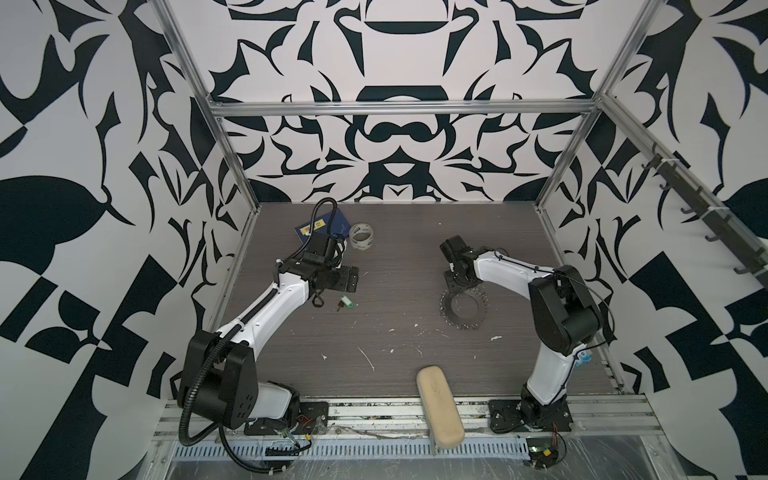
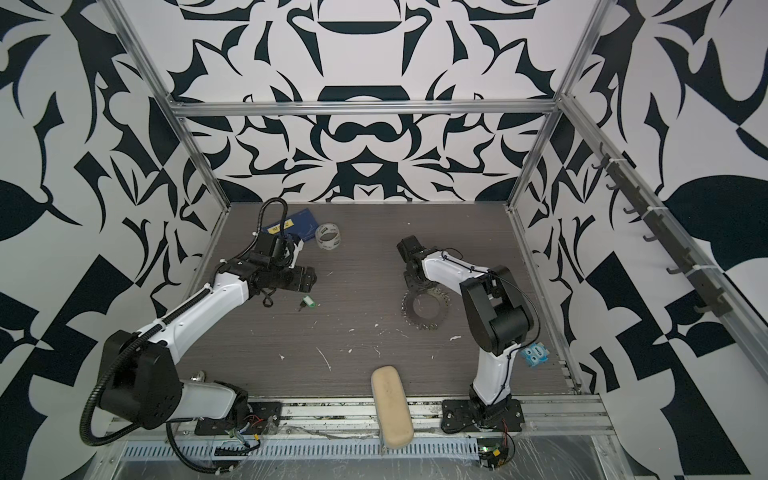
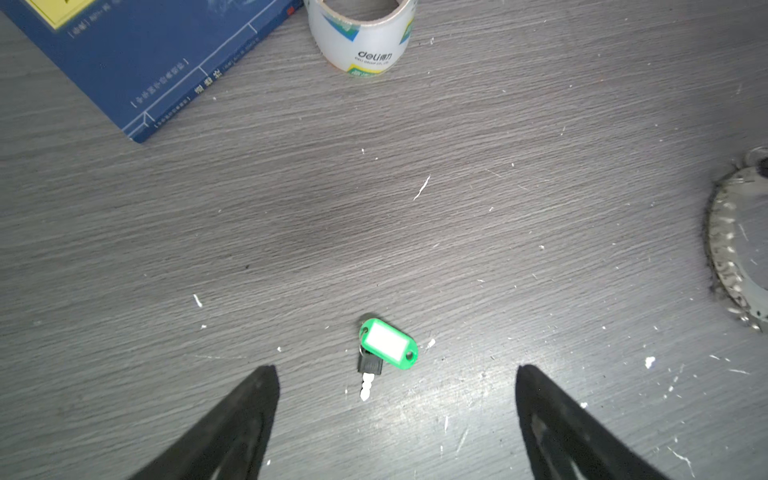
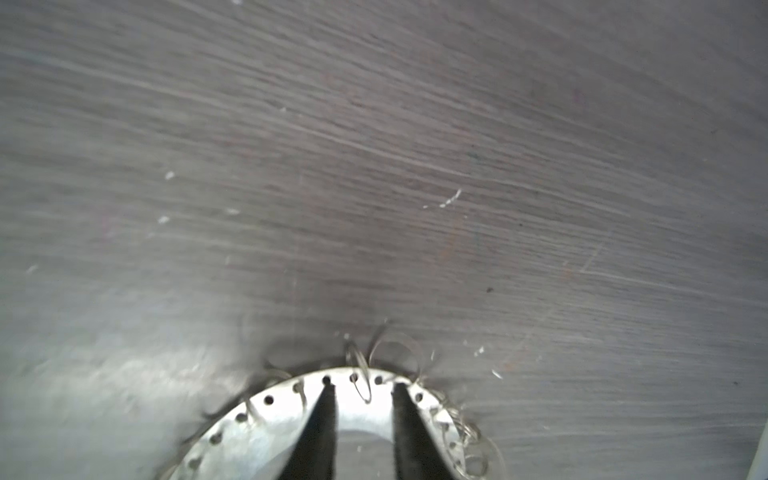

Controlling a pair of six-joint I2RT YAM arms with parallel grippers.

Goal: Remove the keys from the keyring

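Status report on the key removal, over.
Left hand open above key. Right hand open over keyring rim. Key loose on table, off keyring. Nothing blocking.

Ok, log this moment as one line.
key: loose, apart from keyring | left tool: open, by key | right tool: open, over keyring rim

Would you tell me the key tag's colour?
Key tag: green, white patch; best in left wrist view.

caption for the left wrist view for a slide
Open left gripper framing the green-tagged key, lying apart from the keyring.
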